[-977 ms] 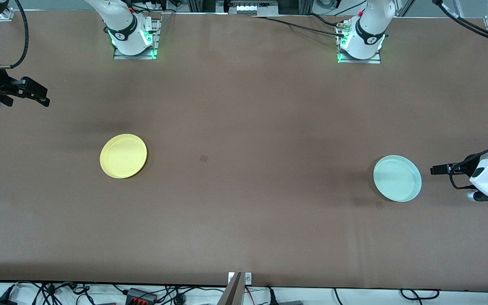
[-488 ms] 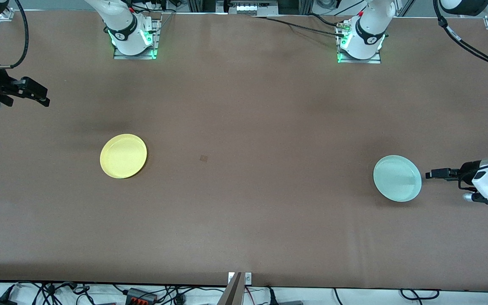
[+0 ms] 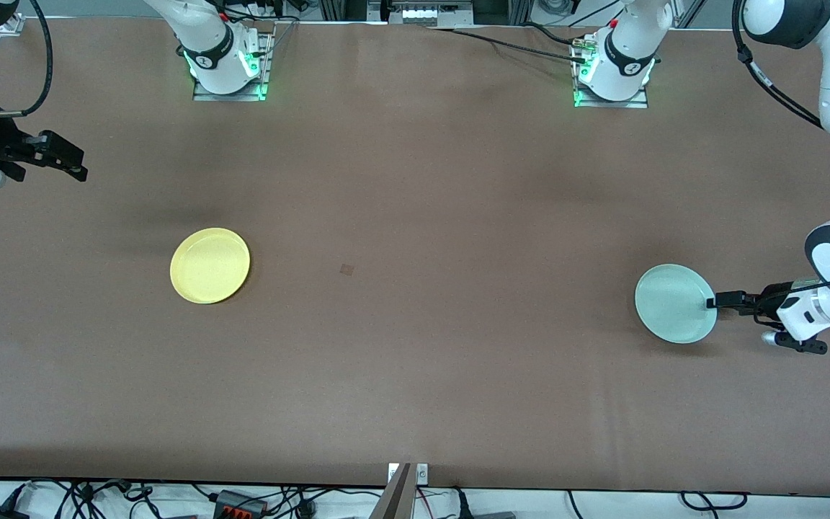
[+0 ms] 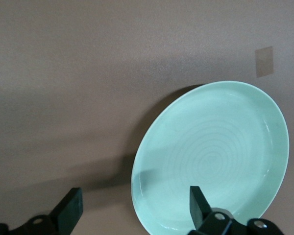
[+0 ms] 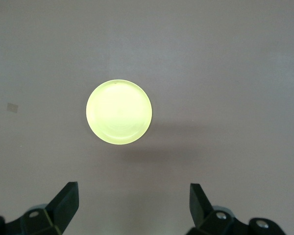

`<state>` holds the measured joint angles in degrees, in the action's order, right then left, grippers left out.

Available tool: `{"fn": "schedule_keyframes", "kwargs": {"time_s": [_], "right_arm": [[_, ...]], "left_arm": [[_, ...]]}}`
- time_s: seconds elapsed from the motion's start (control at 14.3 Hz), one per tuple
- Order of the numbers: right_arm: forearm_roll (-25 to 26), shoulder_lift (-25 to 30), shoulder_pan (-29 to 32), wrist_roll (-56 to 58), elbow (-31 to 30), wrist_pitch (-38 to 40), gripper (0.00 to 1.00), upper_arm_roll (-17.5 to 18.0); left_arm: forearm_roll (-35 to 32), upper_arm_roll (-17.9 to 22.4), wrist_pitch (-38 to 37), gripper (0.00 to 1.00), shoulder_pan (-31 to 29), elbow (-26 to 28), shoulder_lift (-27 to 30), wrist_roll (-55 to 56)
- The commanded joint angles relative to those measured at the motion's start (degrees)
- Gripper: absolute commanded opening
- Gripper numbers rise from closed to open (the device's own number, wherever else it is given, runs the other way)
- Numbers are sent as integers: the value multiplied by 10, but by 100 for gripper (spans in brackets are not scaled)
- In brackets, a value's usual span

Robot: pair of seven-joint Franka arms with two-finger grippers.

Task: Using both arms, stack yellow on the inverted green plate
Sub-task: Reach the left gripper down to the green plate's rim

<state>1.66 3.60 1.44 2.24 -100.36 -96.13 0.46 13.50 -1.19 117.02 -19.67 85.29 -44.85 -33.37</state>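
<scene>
The yellow plate [image 3: 210,265] lies rim up on the brown table toward the right arm's end; it also shows in the right wrist view [image 5: 119,112]. The green plate [image 3: 675,303] lies hollow side up toward the left arm's end. My left gripper [image 3: 712,303] is low and open at that plate's edge. In the left wrist view the plate [image 4: 210,161] has its rim between the open fingers of my left gripper [image 4: 134,209]: one finger is over the plate, the other over bare table. My right gripper [image 3: 75,170] hangs open and empty over bare table at the right arm's end, with its fingertips [image 5: 66,200] apart.
A small darker square mark [image 3: 346,269] is on the table between the plates. The arm bases [image 3: 228,68] [image 3: 613,76] stand along the table edge farthest from the front camera. Cables lie off the table's nearest edge.
My left gripper has moved toward the green plate and now reaches its rim. The right arm and both plates have stayed in place.
</scene>
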Motion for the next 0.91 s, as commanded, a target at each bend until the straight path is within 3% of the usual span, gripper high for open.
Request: {"fn": "schedule_keyframes", "kwargs": {"time_s": [0.0, 0.42, 0.56, 0.63, 0.84], "right_arm": [[5, 11, 3, 4, -5, -1, 100, 3], [5, 11, 3, 4, -6, -1, 100, 3], [5, 8, 5, 4, -5, -1, 100, 2], [5, 6, 5, 4, -5, -3, 100, 2], [6, 4, -8, 4, -4, 2, 100, 4]], "left_arm": [[13, -2, 0, 64, -3, -15, -12, -40], [14, -2, 0, 37, -3, -18, -30, -42], [14, -2, 0, 20, -2, -18, -32, -42], [14, -2, -2, 1, -1, -19, -31, -32], [14, -2, -2, 1, 2, -20, -29, -18]]}}
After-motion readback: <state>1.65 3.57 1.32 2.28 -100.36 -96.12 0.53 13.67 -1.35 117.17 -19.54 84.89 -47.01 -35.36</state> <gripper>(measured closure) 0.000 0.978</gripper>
